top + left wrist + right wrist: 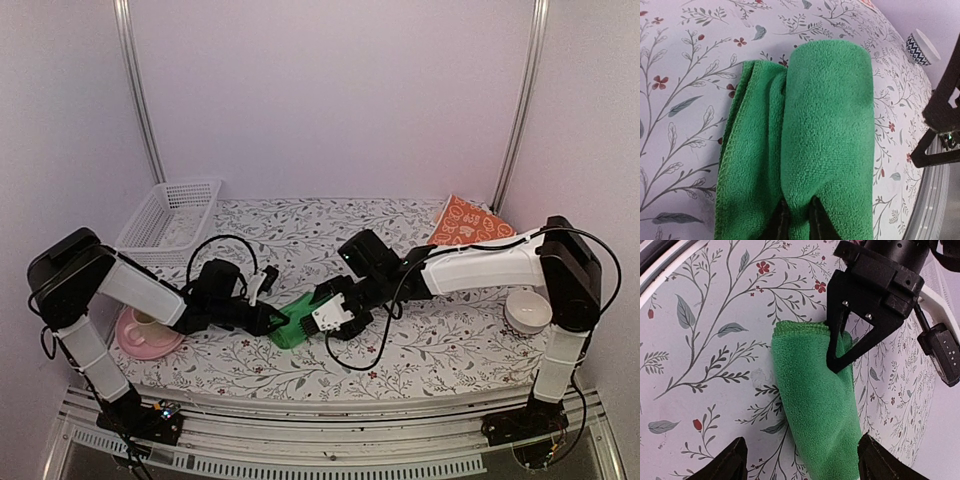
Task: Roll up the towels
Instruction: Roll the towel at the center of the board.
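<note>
The green towel (294,328) lies as a loose roll on the flowered tablecloth, between the two arms. My left gripper (797,222) is shut on a fold at the near end of the green towel (830,125). In the right wrist view the left gripper (839,357) pinches the far end of the green towel (815,405). My right gripper (805,465) is open, one fingertip on each side of the roll, touching nothing. From above, the left gripper (272,322) and right gripper (328,316) meet at the roll. The orange-red patterned towel (468,222) lies at the back right.
A white slatted basket (170,212) stands at the back left. A pink plate (135,343) with a cup on it sits near the left arm. A patterned bowl (527,311) stands by the right arm's base, and the bowl (920,47) shows in the left wrist view.
</note>
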### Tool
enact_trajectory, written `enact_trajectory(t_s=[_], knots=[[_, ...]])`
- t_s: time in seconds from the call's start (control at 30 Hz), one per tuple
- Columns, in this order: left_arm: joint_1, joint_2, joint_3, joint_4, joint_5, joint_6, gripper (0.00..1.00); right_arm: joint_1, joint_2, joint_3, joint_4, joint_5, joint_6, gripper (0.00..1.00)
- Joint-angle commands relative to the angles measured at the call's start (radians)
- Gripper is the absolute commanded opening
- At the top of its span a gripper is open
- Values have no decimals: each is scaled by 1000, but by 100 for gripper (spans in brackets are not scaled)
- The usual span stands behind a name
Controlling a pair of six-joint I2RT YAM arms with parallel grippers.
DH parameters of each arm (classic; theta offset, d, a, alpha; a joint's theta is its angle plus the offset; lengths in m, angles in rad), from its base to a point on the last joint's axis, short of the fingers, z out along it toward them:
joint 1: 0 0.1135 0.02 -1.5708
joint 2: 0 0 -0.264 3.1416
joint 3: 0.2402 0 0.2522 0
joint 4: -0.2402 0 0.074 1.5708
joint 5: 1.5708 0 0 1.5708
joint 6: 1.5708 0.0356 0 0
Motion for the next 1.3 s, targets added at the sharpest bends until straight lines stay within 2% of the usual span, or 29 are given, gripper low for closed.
enact_trajectory(t_s=[0.0, 0.6, 0.7, 0.83, 0.9, 0.97, 1.13, 1.23, 1.27], knots=[[56, 53, -23, -50, 39, 7, 13, -5, 63, 7, 92, 67, -90, 76], [78, 133, 41, -115, 103, 44, 16, -5, 221, 42, 277, 238, -144, 65], [82, 129, 44, -128, 105, 50, 17, -3, 237, 41, 282, 246, -147, 59], [87, 109, 45, -151, 102, 58, 22, 4, 249, 44, 243, 249, -159, 36], [87, 81, 51, -176, 80, 69, 30, 6, 251, 54, 202, 247, -160, 26], [88, 40, 52, -207, 53, 81, 41, 7, 243, 57, 168, 244, -158, 21], [88, -98, 45, -267, 1, 89, 75, 6, 192, 27, 152, 229, -151, 20], [88, -118, 65, -300, -1, 95, 95, 7, 179, 20, 156, 225, -147, 20], [88, -104, 81, -313, 7, 101, 97, 7, 178, 20, 156, 224, -147, 20]])
